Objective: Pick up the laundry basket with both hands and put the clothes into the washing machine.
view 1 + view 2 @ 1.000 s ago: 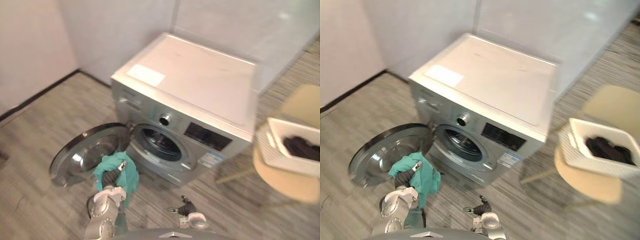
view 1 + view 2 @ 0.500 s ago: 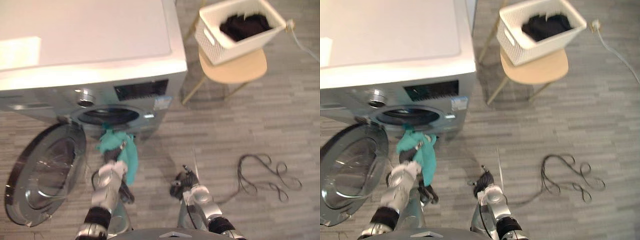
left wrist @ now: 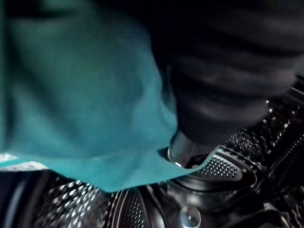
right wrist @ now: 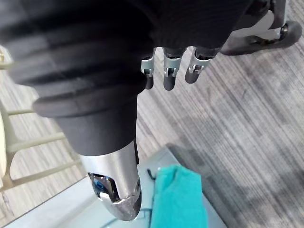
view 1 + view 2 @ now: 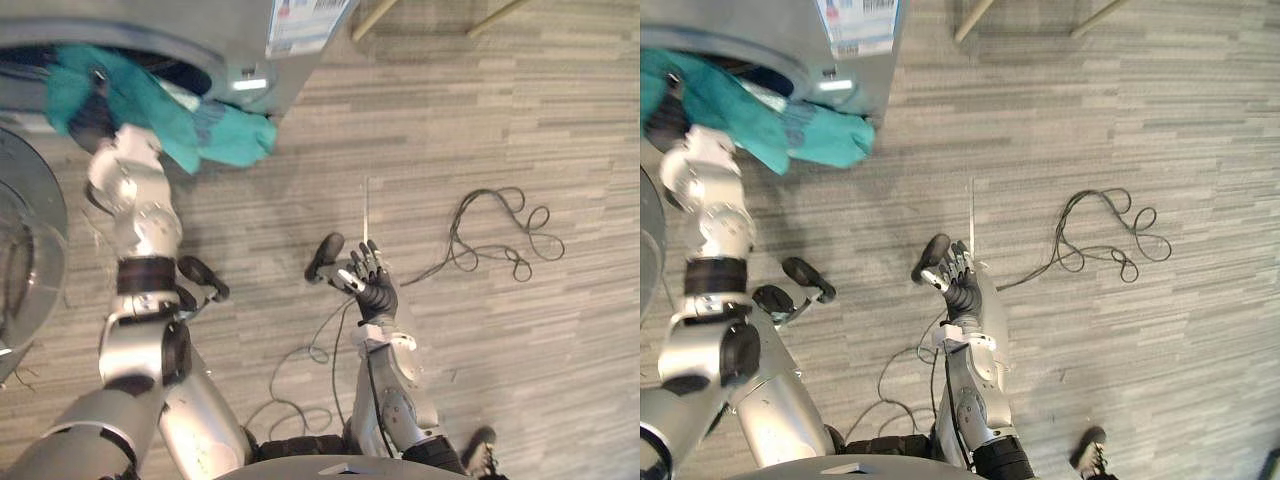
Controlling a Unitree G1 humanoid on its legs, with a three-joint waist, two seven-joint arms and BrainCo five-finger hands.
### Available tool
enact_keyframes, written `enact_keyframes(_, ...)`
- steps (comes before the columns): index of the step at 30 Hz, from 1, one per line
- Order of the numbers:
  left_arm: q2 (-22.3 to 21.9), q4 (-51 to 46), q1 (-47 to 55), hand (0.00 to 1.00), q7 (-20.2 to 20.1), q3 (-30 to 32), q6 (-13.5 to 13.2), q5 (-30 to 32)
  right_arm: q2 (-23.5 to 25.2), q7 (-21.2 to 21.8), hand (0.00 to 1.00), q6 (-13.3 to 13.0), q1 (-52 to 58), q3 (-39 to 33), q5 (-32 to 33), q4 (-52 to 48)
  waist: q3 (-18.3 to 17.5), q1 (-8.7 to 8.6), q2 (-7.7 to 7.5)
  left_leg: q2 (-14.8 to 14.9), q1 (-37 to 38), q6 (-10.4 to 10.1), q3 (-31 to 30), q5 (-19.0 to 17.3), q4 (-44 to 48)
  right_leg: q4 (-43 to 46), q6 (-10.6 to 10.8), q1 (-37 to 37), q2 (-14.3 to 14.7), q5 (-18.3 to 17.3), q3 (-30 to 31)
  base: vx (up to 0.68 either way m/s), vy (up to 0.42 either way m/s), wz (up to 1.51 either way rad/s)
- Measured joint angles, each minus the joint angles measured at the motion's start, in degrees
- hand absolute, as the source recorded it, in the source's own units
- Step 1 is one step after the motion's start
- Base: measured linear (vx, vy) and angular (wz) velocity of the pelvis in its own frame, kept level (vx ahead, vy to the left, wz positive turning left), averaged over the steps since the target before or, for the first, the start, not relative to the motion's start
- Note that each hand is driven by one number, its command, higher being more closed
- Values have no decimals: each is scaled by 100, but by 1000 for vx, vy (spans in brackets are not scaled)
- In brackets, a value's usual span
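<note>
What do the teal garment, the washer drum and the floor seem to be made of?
Teal garment: soft matte fabric, since it drapes and folds.
Washer drum: shiny metal, likely stainless steel, with rows of punched holes.
Floor: grey wood-look planks, perhaps vinyl or laminate, with streaked grain and seams.

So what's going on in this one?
The robot's left hand is at the mouth of the washing machine, with a teal garment draped over it. Part of the cloth is in the drum and part hangs outside over the rim. The right hand hovers open above the floor, holding nothing. The machine's door stands open.
</note>
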Motion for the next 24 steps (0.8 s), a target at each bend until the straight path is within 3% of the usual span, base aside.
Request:
enact_keyframes(5,472,338,-848,100,30,-169,241,0,-1,256,0,3,235,17,250,-129,-1,30,-2,1,-481,58,-100,45,90,63,-45,-372,-22,19,-24,-26,-43,3)
enact_keyframes(9,875,336,-1606,100,0,-764,295,-155,5,304,0,4,235,-27,443,-143,-1,45,-2,3,-651,89,-75,68,75,34,-81,-544,-17,46,-23,-7,-46,-1)
enact_keyframes(13,1124,231,-2714,100,-78,-1718,295,-541,-2,279,0,7,235,-205,444,-276,-2,30,-4,-39,-676,99,-19,114,-63,-135,-73,-555,-2,132,-65,-4,-26,2)
enact_keyframes(18,1705,356,-3306,100,-277,-3105,457,-1139,-40,140,0,14,218,-604,445,-709,-2,38,-4,-221,-688,210,215,265,-332,-330,-68,-569,-93,207,-135,31,-29,24)
enact_keyframes(21,1831,353,-3602,100,-362,-3646,458,-1400,-87,107,0,13,223,-756,445,-1118,-3,76,-6,-247,-687,288,375,285,-444,-516,-45,-573,-79,340,-114,44,14,6)
enact_keyframes(24,1932,254,-3933,100,-194,-3739,99,-1618,-145,-18,0,0,236,-777,445,-1630,-11,66,-20,-268,-653,363,565,270,-553,-769,-22,-632,-9,561,-23,47,34,-13)
